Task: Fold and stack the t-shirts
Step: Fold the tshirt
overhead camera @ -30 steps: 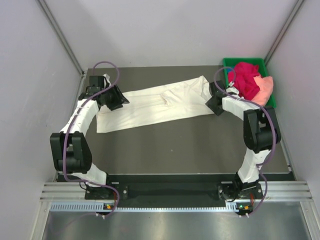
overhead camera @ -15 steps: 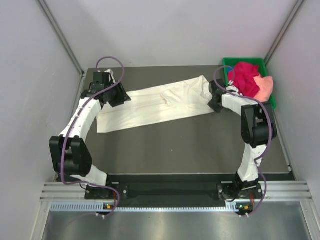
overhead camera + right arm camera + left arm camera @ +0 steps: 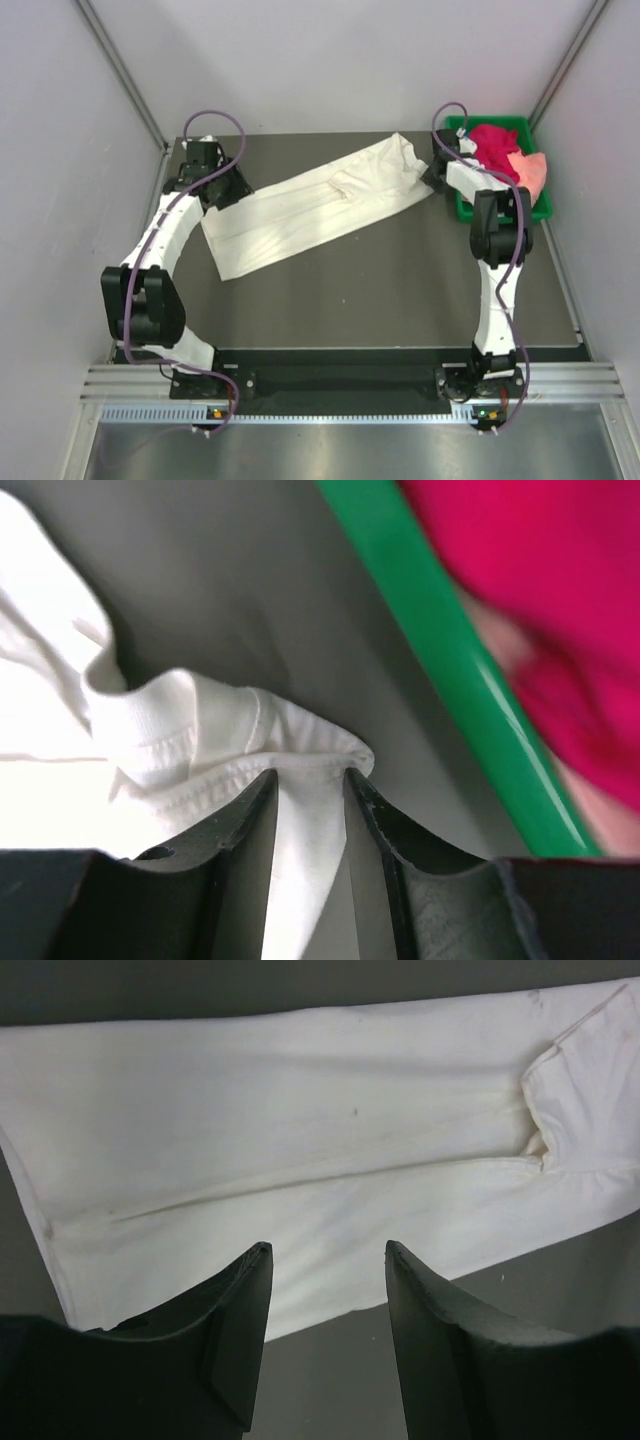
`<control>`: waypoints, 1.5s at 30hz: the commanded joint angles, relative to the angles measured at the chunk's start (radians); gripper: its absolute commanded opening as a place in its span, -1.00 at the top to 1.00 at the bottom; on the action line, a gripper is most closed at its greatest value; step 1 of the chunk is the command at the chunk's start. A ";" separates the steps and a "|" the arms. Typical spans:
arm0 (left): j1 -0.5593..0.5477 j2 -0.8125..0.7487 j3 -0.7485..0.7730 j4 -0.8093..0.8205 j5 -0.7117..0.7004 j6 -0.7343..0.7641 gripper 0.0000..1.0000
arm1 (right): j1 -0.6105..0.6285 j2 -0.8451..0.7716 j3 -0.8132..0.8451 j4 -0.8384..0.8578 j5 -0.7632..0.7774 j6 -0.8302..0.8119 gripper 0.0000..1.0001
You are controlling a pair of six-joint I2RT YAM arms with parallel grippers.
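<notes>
Cream-white t-shirt (image 3: 310, 200) swung diagonal since earlier; edge pinched by right gripper (image 3: 308, 773), left gripper (image 3: 327, 1246) held apart over it.

Top view high, looking down, wrist views close past own fingers (image 3: 232, 1345), all sharing cream-white t-shirt (image 3: 300, 205)

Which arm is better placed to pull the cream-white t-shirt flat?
Right: the right fingers pinch the cream-white t-shirt by the green tray; the left fingers stand open above it, holding nothing.
</notes>
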 commanded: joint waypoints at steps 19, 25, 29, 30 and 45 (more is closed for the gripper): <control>0.264 0.266 -0.079 0.085 -0.184 0.061 -0.11 | -0.020 -0.109 0.181 -0.080 -0.181 -0.065 -0.02; 0.319 0.285 -0.124 0.157 -0.058 0.074 -0.04 | 0.002 -0.236 -0.005 -0.062 -0.215 -0.024 -0.02; 0.325 0.307 -0.112 0.163 -0.052 0.097 -0.04 | 0.014 -0.317 -0.141 -0.012 -0.246 -0.009 -0.02; 0.325 0.317 -0.107 0.165 -0.064 0.100 -0.04 | 0.021 -0.348 -0.161 -0.011 -0.247 -0.001 -0.02; 0.327 0.433 -0.015 0.122 -0.103 0.101 0.84 | 0.488 -0.572 -0.523 0.047 0.027 0.495 -0.02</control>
